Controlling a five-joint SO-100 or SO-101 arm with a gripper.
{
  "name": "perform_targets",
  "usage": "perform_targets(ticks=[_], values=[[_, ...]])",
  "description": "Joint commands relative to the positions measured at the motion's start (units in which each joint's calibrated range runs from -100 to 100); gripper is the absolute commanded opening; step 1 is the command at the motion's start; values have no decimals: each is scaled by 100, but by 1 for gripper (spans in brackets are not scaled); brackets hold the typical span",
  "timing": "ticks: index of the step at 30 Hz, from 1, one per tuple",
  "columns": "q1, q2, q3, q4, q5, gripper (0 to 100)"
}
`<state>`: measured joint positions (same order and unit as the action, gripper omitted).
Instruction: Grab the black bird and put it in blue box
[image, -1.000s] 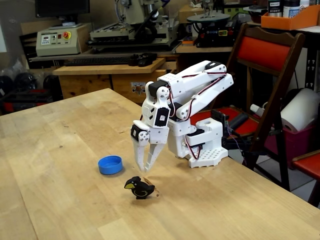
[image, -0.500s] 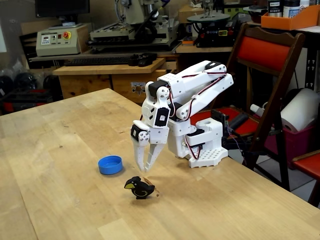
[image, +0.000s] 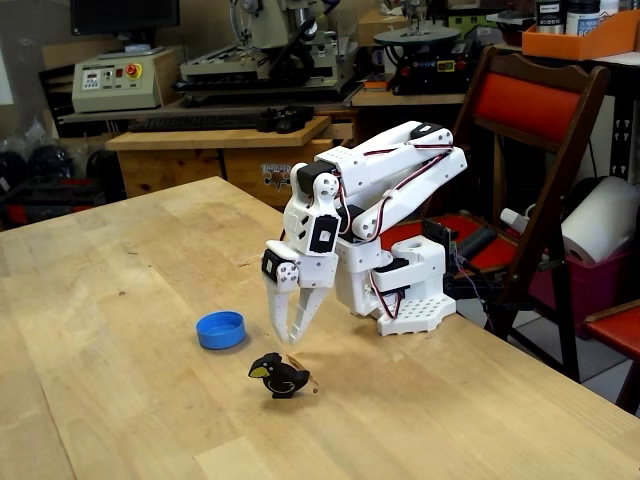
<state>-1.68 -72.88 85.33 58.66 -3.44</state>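
Your jaws (image: 287, 338) hang pointed down at the tabletop (image: 120, 320), their two white fingers a little apart with a narrow gap showing between the tips, and nothing is held in them. Across the last second nothing has changed: the arm sits in the same folded pose, the jaws at the same height and the same small spread, and neither task object has shifted. So you are paused, or hesitating, right at the start of the grasp, and no progress has been made on the task so far. The black bird (image: 279, 375) stands upright just below the fingertips in the fixed view, at about six o'clock from them, near but not touching, yellow beak turned toward nine o'clock. Whether the tips are directly over the bird or a little behind it I cannot tell from this one angle. The blue box (image: 220, 329) lies empty on the wood at roughly nine o'clock from the jaws and about ten o'clock from the bird, a short carry away. In my judgement the gap looks tight for the bird's body, so you would do well to spread the fingers wider before you come down, then close across its middle.
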Motion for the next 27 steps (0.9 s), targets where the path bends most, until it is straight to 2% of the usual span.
perform_targets(ticks=[1, 17, 27], values=[[13, -77, -81, -47, -10, 3], [-2, -85, -1179, -538, -10, 3], [-24, 18, -2666, -545, -10, 3]])
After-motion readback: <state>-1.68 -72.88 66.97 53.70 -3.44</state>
